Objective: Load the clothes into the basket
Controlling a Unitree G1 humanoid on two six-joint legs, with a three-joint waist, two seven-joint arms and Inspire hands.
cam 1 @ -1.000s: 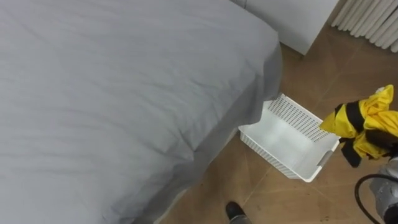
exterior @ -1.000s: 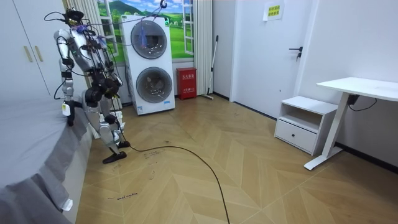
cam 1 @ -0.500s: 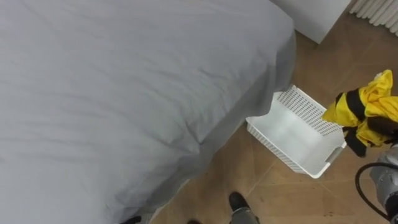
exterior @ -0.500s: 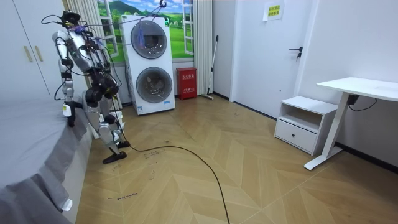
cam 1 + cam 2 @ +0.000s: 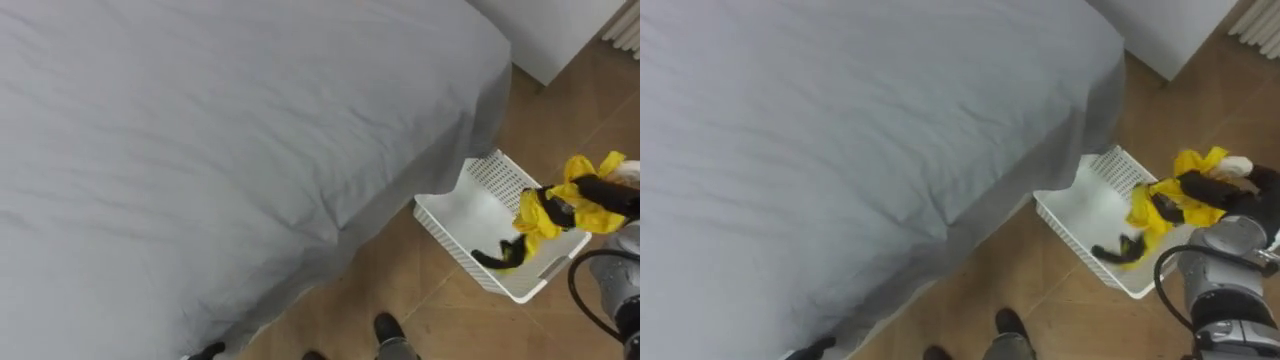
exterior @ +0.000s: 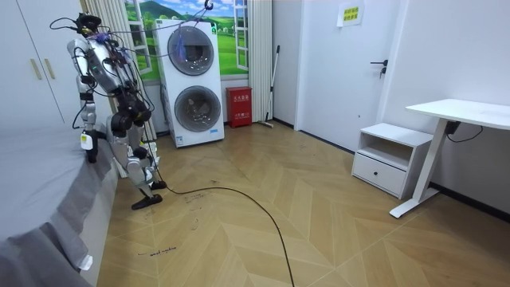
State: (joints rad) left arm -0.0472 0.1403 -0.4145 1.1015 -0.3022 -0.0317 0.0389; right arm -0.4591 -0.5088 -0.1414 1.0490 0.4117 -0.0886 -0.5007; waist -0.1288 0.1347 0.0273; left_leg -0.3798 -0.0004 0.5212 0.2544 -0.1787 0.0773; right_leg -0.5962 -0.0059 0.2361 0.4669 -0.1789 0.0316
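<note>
Gripping yellow-black garment [image 5: 545, 215], right hand [image 5: 608, 192] over white basket [image 5: 495, 175].

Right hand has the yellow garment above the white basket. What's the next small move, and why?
Probably open the right hand and let go. Its fingers are curled round the yellow and black garment, whose lower end hangs inside the white perforated plastic basket on the floor beside the grey-sheeted bed, so a release should drop it in.
</note>
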